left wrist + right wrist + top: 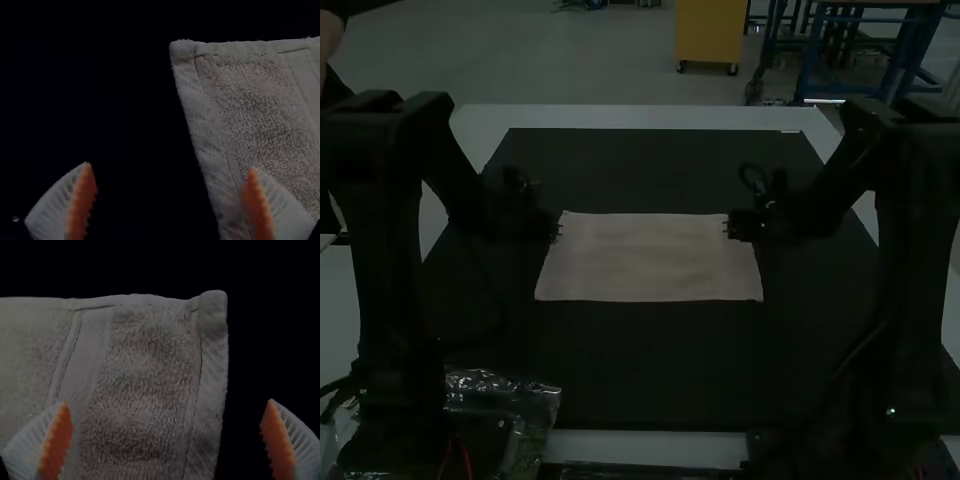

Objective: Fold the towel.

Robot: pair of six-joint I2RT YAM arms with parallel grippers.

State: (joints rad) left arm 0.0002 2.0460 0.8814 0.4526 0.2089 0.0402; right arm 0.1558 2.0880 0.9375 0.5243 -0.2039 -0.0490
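Far left, high view: a clear plastic bag, crinkled, is noted at the near left of the table, by the left arm's base; its contents cannot be made out.

Next: the left gripper is found at the towel's far left corner. Its fingers are released and spread well apart, one over the dark mat, the other over the hemmed side edge; nothing is gripped.

Centre: the towel, pale, is laid flat on the mat as a wide rectangle, long sides running left to right. Whether it is doubled cannot be told.

Right: the right gripper is found at the far right corner. Its fingers are likewise released, well apart, one over the cloth, one over the mat; nothing is grasped.
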